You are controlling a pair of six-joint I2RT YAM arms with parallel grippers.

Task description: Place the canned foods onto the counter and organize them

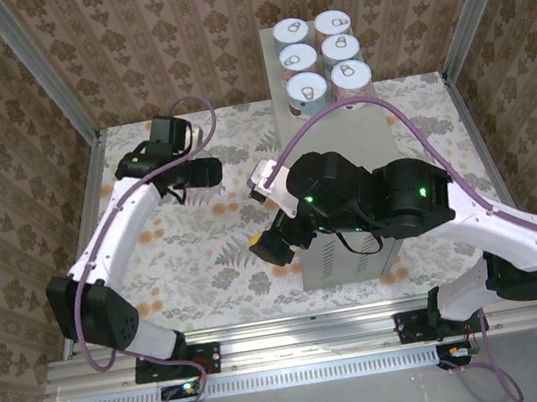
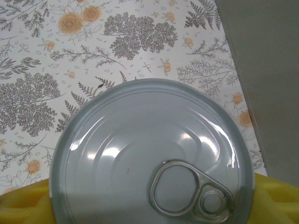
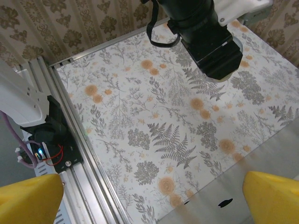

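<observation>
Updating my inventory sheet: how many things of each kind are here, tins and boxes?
Long light-grey metal box: 1
Small cylindrical silver-lidded pull-tab tins: 7 (6 on the box, 1 in the left hand)
Total: 8

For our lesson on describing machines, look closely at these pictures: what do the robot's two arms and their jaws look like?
Both the left arm and the right arm have white, rounded links joined by bulky black joints. A purple cable loops along each. Small green lights glow on the right arm's black joints. The jaws are bright yellow.
</observation>
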